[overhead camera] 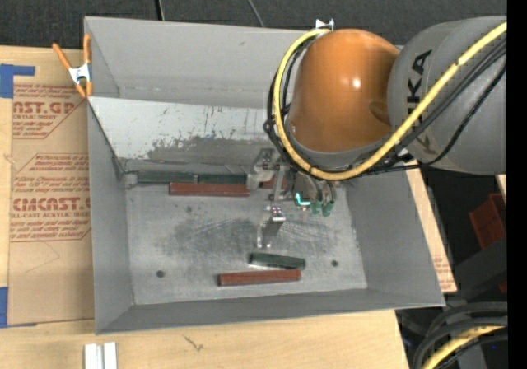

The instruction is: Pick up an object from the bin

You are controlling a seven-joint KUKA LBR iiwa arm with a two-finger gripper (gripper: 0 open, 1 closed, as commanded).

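You're at the approach: the hand (268, 231), its width impossible to tell, hangs just beside the dark green bar (277, 260). Next, centre over it and descend.

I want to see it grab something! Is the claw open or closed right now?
Claw: cannot be told, open or closed; it hangs just above a small dark green bar.

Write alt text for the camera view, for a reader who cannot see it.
The arm's gripper hangs low in the middle of the grey metal bin, close to a short dark green bar that lies beside a reddish-brown bar near the front wall. A second reddish-brown bar lies along the back wall.
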